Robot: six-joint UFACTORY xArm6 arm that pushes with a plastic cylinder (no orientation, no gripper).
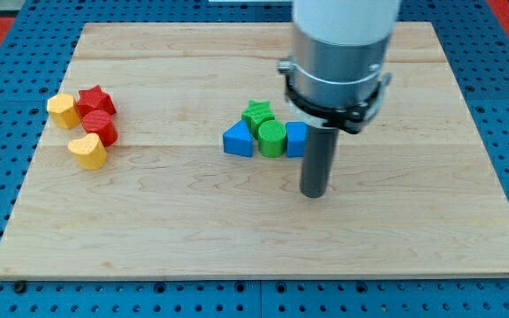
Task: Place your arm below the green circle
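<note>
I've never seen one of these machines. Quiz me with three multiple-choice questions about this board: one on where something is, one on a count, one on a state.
1. Where is my tip relative to the green circle?
A. toward the view's bottom right
B. toward the view's top left
C. on top of it

2. How many blocks are yellow?
A. none
B. two
C. four

3. Is my tip touching the green circle?
A. yes, pressing on it
B. no, bare wooden board shows between them
C. it is hidden

Answers: 1 A, the rod ends lower and right of the cylinder. 2 B, both sit in the left cluster. 3 B, a gap is visible.
</note>
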